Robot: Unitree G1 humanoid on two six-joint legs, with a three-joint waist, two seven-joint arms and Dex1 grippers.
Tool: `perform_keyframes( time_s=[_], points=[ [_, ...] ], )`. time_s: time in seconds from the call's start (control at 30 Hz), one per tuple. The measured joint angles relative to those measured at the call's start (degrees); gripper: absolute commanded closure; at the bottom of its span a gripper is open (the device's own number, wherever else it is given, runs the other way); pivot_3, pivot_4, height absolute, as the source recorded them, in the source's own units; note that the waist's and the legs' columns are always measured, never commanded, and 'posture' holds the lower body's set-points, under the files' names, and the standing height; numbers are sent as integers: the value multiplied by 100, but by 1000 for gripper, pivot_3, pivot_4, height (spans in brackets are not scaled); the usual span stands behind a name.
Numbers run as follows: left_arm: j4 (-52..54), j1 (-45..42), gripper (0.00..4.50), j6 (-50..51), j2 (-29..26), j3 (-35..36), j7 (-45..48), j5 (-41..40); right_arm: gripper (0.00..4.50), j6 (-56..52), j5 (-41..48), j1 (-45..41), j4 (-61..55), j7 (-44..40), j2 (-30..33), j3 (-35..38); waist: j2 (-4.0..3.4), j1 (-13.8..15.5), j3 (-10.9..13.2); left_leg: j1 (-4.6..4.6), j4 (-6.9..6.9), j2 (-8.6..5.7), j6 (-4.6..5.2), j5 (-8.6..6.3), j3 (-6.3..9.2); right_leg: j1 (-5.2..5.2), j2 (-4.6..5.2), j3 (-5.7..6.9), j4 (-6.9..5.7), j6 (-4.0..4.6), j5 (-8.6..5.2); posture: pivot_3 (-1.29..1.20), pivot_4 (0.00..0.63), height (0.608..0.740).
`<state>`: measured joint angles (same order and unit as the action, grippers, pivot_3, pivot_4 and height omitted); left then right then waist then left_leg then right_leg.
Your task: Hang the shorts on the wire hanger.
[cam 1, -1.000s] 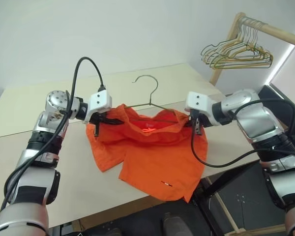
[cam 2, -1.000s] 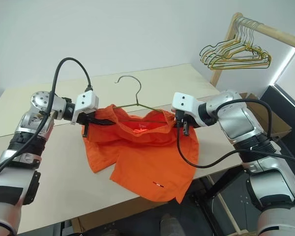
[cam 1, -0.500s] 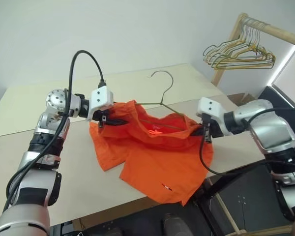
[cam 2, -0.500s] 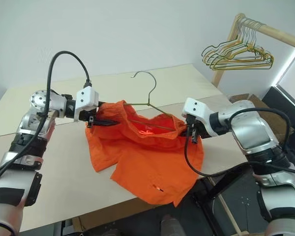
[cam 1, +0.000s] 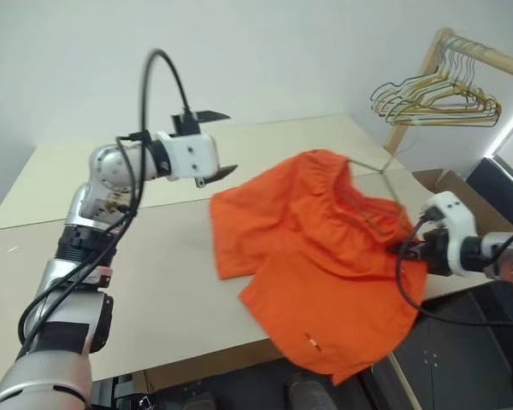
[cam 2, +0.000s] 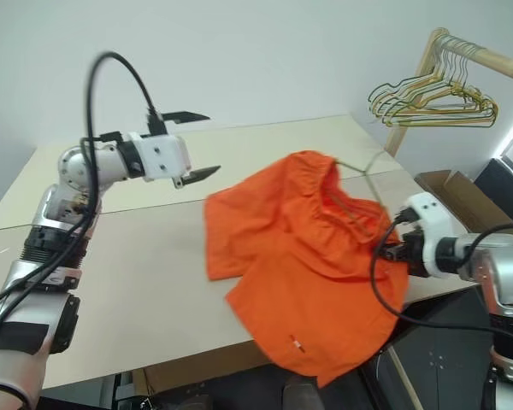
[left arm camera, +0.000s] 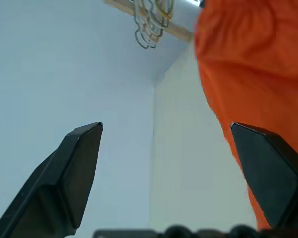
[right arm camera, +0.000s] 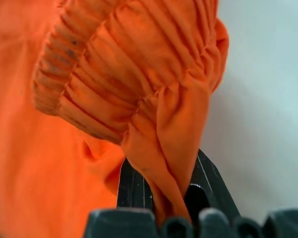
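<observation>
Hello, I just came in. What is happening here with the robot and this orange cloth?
The robot is trying to hang the shorts on the wire hanger. Its right gripper is shut on the waistband and holds the shorts up, one leg hanging past the table edge. The left gripper is open and empty, raised beside the shorts. A thin piece of the wire hanger shows behind the waistband; whether the shorts sit properly on it cannot be told.

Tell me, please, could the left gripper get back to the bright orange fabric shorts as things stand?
Probably yes: the left gripper is open beside the bright orange fabric shorts, with nothing between them; the right gripper pinches their waistband.
</observation>
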<state>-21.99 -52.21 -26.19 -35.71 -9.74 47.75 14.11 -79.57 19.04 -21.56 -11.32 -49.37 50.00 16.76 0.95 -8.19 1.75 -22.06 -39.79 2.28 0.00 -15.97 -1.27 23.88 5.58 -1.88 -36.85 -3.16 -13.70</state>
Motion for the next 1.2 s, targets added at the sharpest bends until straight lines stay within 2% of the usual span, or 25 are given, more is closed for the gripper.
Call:
perform_keyframes(
  time_s=[0.13, 0.27, 0.4, 0.5, 0.73, 1.0, 1.2],
  points=[
    [-26, -96, 18, -370, 183, -306, -224, 357, 4500, -665, -176, -30, 256, 821, -292, 734, 0, 39, 0, -2, -1, -4, 0, 0, -6, 3, 2, -7, 2, -2, 1, -181, 0, 740],
    [-148, -326, 18, -406, 382, -377, -289, 328, 4500, -941, -440, -272, 563, 1538, -399, 1272, -4, 11, -2, -2, 4, -9, 1, 0, -13, 10, 4, -20, 3, -6, 3, -206, 0, 740],
    [138, -294, 18, 680, 668, -290, 374, -703, 4500, -962, -725, -583, 632, 2206, -463, 1790, -8, -66, -4, -8, 5, -7, 1, 0, -12, 16, 4, -22, 2, -10, 1, -210, 0, 740],
    [636, -247, 18, 1637, 680, -169, 994, -1573, 4500, -968, -897, -741, 684, 2619, -463, 1950, -8, -194, -5, -5, 8, -9, 6, -3, -7, 18, 0, -32, 3, -12, 0, -223, 0, 740],
    [1389, -247, 18, 3179, 765, 147, 1676, -3004, 4500, -966, -1441, -1161, 1069, 3644, -645, 2232, -19, -373, -11, 3, 10, -25, 17, -9, 5, 14, 1, -54, 8, -17, 0, -242, 0, 740],
    [1848, -202, 18, 4182, 768, 285, 1910, -3742, 4500, -742, -1942, -1790, 1537, 4651, -773, 2802, -41, -455, -25, 13, 14, -36, 22, -12, 19, 7, -1, -64, 14, -20, -1, -250, 0, 740],
    [1938, -201, 18, 4600, 804, 429, 1785, -3995, 4500, -359, -2060, -2030, 1981, 5032, -747, 2932, -47, -535, -27, 17, 19, -40, 23, -13, 21, 2, 0, -70, 20, -22, -1, -249, 0, 740]
  ],
)
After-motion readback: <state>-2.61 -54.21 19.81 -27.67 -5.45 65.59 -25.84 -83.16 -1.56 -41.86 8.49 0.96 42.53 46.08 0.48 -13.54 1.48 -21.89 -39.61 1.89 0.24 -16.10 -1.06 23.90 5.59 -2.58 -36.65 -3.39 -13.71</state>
